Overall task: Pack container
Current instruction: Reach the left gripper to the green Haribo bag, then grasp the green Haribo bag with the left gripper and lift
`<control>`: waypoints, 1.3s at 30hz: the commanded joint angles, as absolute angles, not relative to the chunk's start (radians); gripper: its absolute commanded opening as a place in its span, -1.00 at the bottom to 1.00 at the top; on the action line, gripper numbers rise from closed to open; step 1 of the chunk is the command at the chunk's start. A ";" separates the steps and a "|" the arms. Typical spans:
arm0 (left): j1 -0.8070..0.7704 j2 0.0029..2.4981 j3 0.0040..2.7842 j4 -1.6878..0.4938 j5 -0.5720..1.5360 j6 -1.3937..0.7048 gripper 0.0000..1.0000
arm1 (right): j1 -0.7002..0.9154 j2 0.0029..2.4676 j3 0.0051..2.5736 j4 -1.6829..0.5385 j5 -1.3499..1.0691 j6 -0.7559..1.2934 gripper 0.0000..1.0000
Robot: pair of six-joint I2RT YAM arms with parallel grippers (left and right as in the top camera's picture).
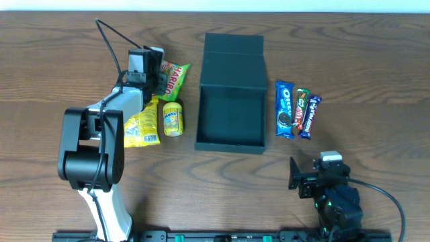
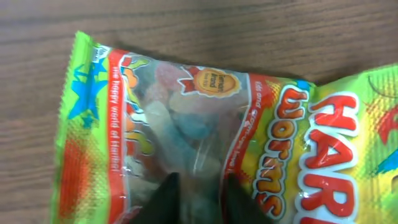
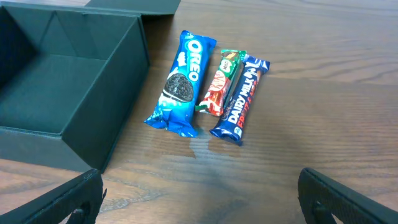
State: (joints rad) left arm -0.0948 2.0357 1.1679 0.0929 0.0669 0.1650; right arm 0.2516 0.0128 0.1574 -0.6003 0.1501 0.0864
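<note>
Left wrist: left hand [image 2: 199,198] clenched on Haribo Worms bag [image 2: 186,118], fingertips pinching film, bag on counter [image 2: 186,25]. Right hand [image 3: 199,196] released, fingers spread wide; container [image 3: 37,140] ahead-left of it, lid open; Oreo packet [image 3: 180,84] straight ahead.

The left arm [image 1: 91,151] is showing boxy black joint housings with rounded corners, joined by smooth white links [image 1: 111,205]. A thin black left cable [image 1: 107,40] is looping off its far end, and a pale grey block [image 1: 140,62] is sitting beside the left gripper [image 1: 160,70]. In the wrist view its fingertips [image 2: 166,198] are appearing as two dark, blunt stubs. The right arm [image 1: 336,202] is looking smaller and almost all black, wearing a small white block [image 1: 331,158] on top. A black right cable [image 1: 398,208] is curving from its right side. Its fingers [image 3: 62,199] are showing as dark, matte, pointed wedges.
</note>
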 commanded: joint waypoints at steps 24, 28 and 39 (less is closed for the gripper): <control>-0.357 1.574 1.456 -0.469 -0.284 0.062 -0.90 | 0.242 0.007 0.155 -0.597 0.153 0.073 0.98; -0.342 1.592 1.447 -0.564 -0.315 0.008 -0.43 | 0.242 0.007 0.155 -0.597 0.153 0.073 0.98; -0.152 1.855 1.426 -0.576 -0.092 0.106 0.91 | 0.242 0.007 0.155 -0.597 0.153 0.073 0.98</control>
State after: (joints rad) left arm -0.1688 1.7992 1.4422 -0.5720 -0.1524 0.0746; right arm 0.2516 0.0128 0.1574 -0.6003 0.1501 0.0864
